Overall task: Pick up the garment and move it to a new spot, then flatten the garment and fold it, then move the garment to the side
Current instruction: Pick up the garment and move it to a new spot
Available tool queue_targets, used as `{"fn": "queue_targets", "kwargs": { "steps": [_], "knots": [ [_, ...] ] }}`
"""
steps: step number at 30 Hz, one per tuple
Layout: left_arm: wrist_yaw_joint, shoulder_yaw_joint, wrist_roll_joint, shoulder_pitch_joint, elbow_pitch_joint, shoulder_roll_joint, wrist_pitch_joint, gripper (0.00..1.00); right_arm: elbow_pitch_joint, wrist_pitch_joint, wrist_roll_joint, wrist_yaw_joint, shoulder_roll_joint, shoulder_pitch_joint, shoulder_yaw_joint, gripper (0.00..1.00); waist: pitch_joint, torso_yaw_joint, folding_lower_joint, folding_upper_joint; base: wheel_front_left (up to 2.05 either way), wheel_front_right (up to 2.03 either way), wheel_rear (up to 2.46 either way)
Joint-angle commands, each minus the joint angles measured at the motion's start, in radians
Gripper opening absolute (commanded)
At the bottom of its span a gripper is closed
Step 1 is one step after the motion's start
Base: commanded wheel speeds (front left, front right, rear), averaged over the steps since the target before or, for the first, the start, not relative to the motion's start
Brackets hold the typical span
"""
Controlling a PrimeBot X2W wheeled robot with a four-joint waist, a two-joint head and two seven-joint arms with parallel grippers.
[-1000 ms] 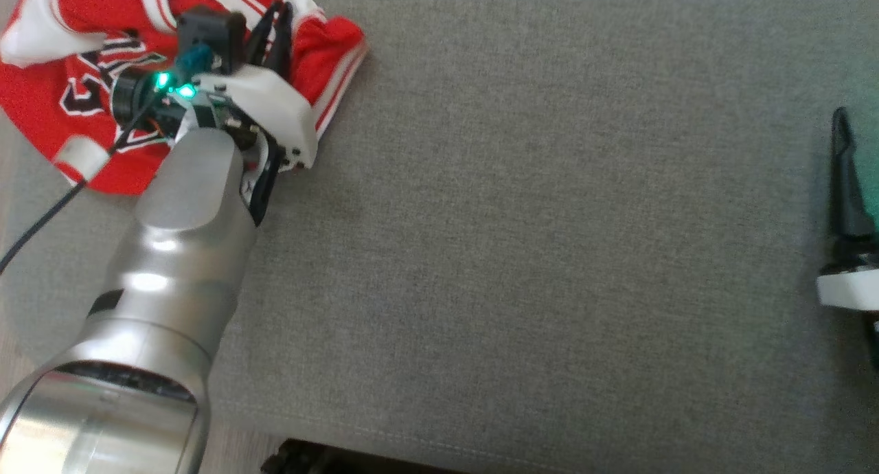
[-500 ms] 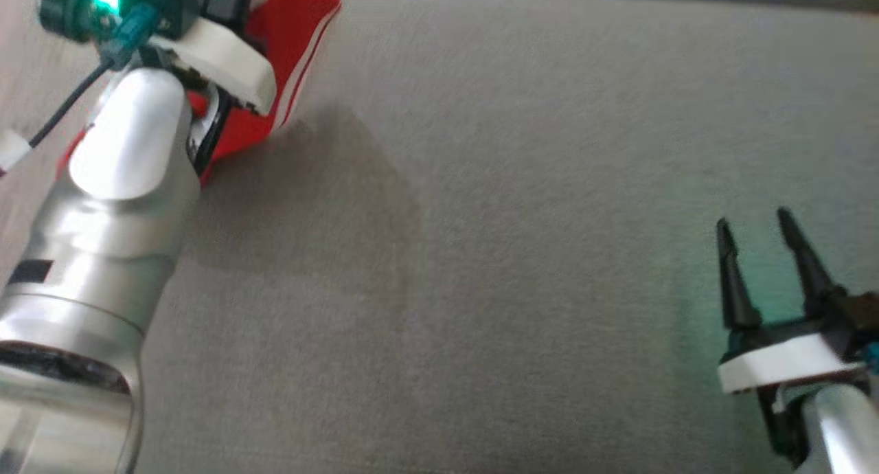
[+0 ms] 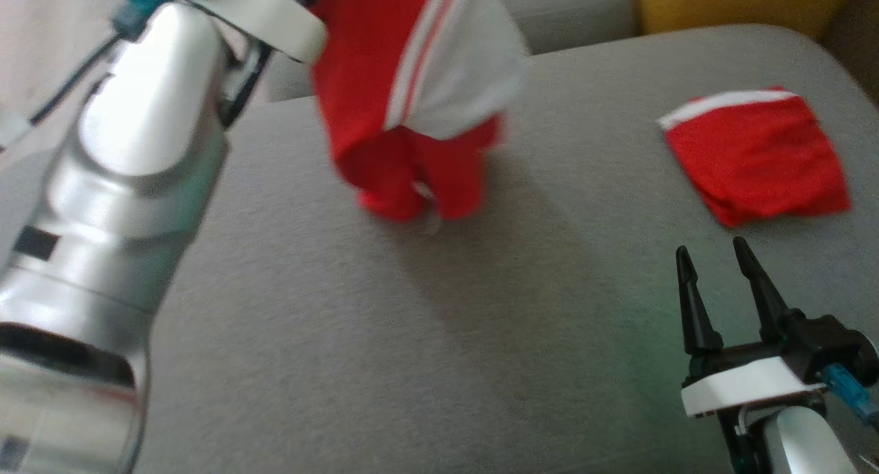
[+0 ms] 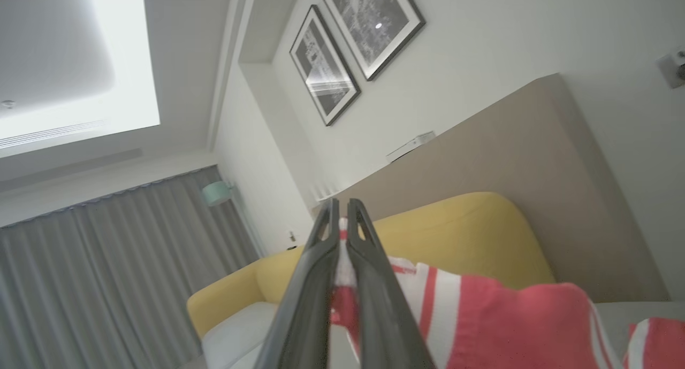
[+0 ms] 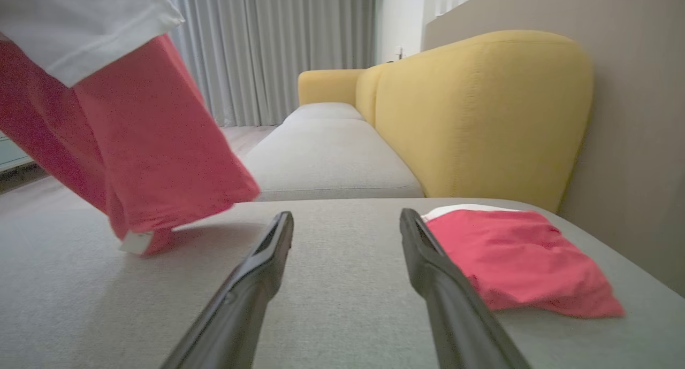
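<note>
Garment (image 3: 371, 82) blurred, top cropped (left claw (image 4: 342, 204) pinching)

Grey upholstered seat (image 3: 412, 336) spread wide, yellow backrest (image 5: 481, 112) rose behind it, grey curtains (image 5: 257, 48) hung closed, two framed pictures (image 4: 369, 27) hung on a white wall (image 4: 508, 32), beige panel (image 4: 481, 160) stood below, ceiling light panel (image 4: 69, 53) glowed.

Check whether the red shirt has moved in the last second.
Yes. The garment lay crumpled on the grey cushion; now it hangs above it from the shut left gripper, only its hem reaching the cushion.
</note>
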Motion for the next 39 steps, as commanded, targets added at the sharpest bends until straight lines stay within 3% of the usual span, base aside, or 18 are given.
{"fn": "queue_targets", "kwargs": {
  "steps": [1,9,11,12,13,17,22,30,39],
  "knots": [
    [0.006,0.023,0.006,-0.052,-0.028,0.024,-0.004,0.00,-0.031,-0.002,0.009,0.007,0.002,-0.029,0.020,1.00,-0.012,-0.087,0.0002,-0.0001,0.00,0.00,0.00],
    [0.002,-0.103,0.020,0.139,0.034,-0.046,-0.004,0.00,-0.035,-0.002,0.032,0.007,0.044,-0.056,0.051,1.00,0.105,-0.173,0.0002,-0.0001,0.00,0.00,0.00],
    [0.026,-0.107,0.026,0.253,0.052,-0.050,-0.004,0.00,-0.027,-0.002,0.038,0.007,0.054,-0.066,0.067,1.00,0.134,-0.183,0.0002,-0.0001,0.00,0.00,0.00],
    [0.043,-0.102,0.033,0.291,0.048,-0.049,-0.004,0.35,-0.024,-0.002,0.042,0.007,0.056,-0.068,0.071,1.00,0.140,-0.184,0.0002,-0.0001,0.00,0.00,0.00],
    [0.065,-0.093,0.039,0.330,0.040,-0.048,-0.004,1.00,-0.021,-0.002,0.045,0.007,0.058,-0.068,0.074,1.00,0.144,-0.182,0.0002,-0.0001,0.00,0.00,0.00],
    [0.165,-0.008,0.039,0.502,-0.043,-0.065,-0.004,1.00,-0.009,-0.002,0.054,0.007,0.063,-0.049,0.069,1.00,0.130,-0.148,0.0002,-0.0001,0.00,0.00,0.00],
    [0.233,0.133,0.043,0.763,-0.205,-0.089,-0.004,1.00,0.006,-0.002,0.045,0.007,0.060,0.019,0.027,1.00,0.050,-0.062,0.0002,-0.0001,0.00,0.00,0.00],
    [0.261,0.332,0.082,1.113,-0.449,-0.147,-0.004,1.00,0.003,-0.002,0.073,0.007,0.044,0.124,-0.019,1.00,-0.070,0.088,0.0002,-0.0001,0.00,0.00,0.00],
    [0.282,0.394,0.185,1.332,-0.606,-0.165,-0.004,1.00,-0.025,-0.002,0.092,0.007,0.043,0.209,-0.012,1.00,-0.150,0.175,0.0002,-0.0001,0.00,0.00,0.00]
  ]
}}
